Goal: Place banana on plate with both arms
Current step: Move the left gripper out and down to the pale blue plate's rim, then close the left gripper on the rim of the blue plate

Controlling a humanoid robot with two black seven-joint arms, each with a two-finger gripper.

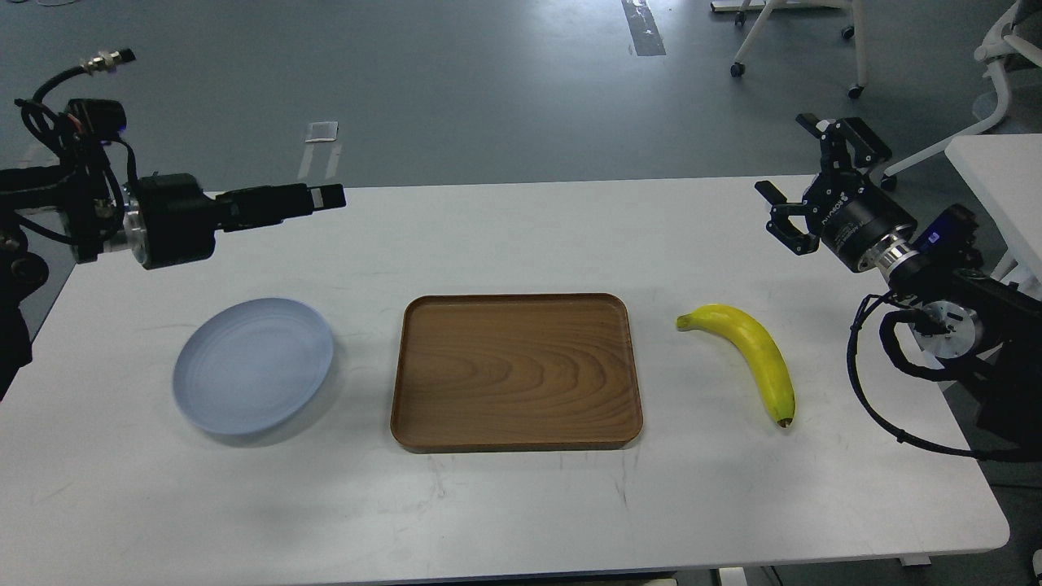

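The yellow banana (753, 352) lies on the white table at the right, its greenish stem toward the tray and its dark end toward me. The pale blue-grey plate (252, 368) lies at the left with nothing on it. My left gripper (326, 196) hangs above the table's far left, beyond the plate, pointing right. It is seen edge-on, so its two fingers overlap. My right gripper (785, 159) is open and holds nothing, raised over the far right of the table beyond the banana.
A brown wooden tray (517, 370) with rounded corners lies in the middle between plate and banana. A second white table (997, 175) and chair legs (802, 41) stand at the far right. The table's front edge is near me.
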